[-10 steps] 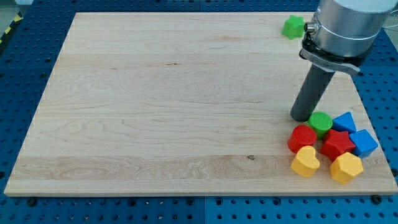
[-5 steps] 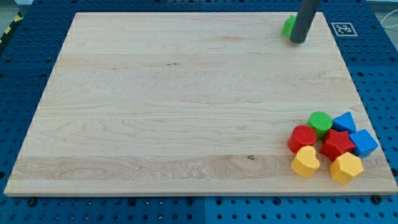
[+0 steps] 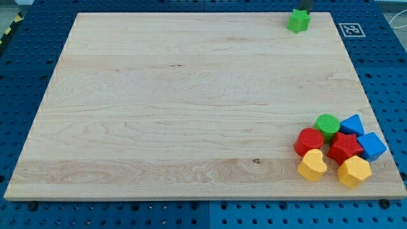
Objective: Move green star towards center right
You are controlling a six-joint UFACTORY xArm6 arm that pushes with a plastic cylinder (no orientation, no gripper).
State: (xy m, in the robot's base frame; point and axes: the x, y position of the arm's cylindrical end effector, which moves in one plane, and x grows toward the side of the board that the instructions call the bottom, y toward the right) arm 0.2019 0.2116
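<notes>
The green star lies near the top right corner of the wooden board. My tip shows only as a short dark stub at the view's top edge. It stands just above the star, at its upper right side, touching or almost touching it.
A cluster of blocks sits at the bottom right: a green cylinder, red cylinder, red star, blue triangle, blue cube, yellow heart and yellow hexagon. A printed marker is at the top right corner.
My rod moved from beside the bottom right cluster up to the top right corner, passed the green star's right side, and now stands behind it at the top edge. The star barely moved.
</notes>
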